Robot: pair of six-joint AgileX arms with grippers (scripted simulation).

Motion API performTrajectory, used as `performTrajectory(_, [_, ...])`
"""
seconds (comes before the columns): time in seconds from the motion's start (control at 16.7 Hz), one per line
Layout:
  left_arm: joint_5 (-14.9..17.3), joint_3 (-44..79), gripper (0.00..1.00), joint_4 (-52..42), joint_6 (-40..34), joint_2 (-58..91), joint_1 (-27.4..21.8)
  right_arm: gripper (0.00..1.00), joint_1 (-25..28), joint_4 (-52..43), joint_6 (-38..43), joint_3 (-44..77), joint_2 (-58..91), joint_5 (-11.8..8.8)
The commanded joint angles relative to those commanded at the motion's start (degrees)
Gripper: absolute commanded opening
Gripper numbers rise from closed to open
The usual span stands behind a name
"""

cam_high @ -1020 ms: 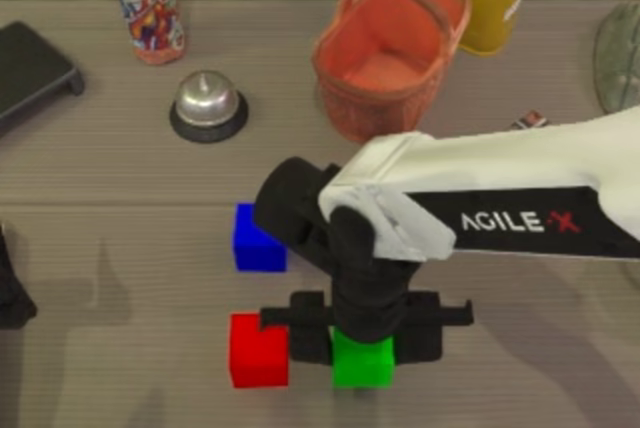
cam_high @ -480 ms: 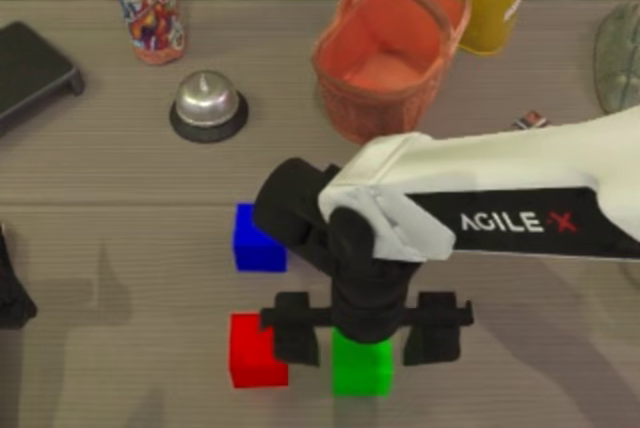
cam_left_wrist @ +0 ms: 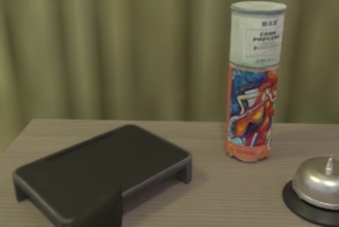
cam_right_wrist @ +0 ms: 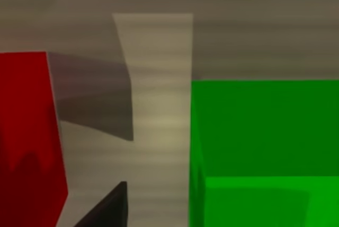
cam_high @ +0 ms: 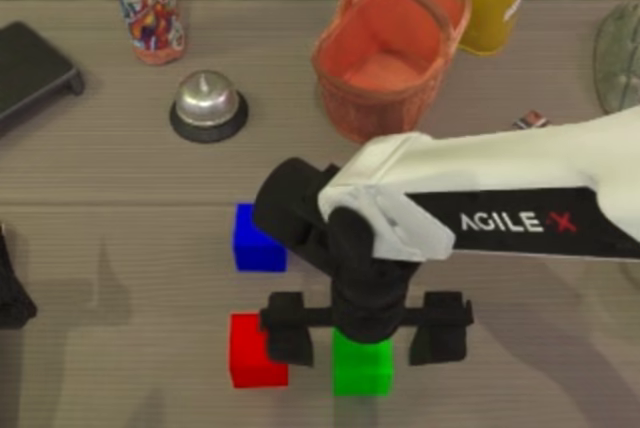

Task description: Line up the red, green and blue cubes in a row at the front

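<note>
The right tool is seen low over the front of the tabletop, with its two dark fingers spread apart, one on each side of the green cube, so the cube is released and is not touched by them. The green cube is placed on the tabletop at the front, and the red cube is placed just beside it toward the left, with a narrow gap of bare tabletop between them, which is shown clearly in the right wrist view between the red cube and the green cube. The blue cube is found farther back, behind the red cube, partly covered by the right arm. The left tool is parked at the left edge of the tabletop, and its state cannot be told. At the back, a popcorn can, a service bell, an orange basket and a black stand are seen.
</note>
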Motion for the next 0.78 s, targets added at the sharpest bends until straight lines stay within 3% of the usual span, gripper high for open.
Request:
performTrajectory(0.42, [0.0, 0.0, 1.00, 0.0, 0.0, 0.0, 0.0, 1.00, 0.5, -12.5, 0.0, 7.5, -4.6, 0.0])
performTrajectory(0.78, [0.0, 0.0, 1.00, 0.0, 0.0, 0.0, 0.0, 1.00, 0.2, -13.8, -0.1, 8.4, -5.3, 0.0])
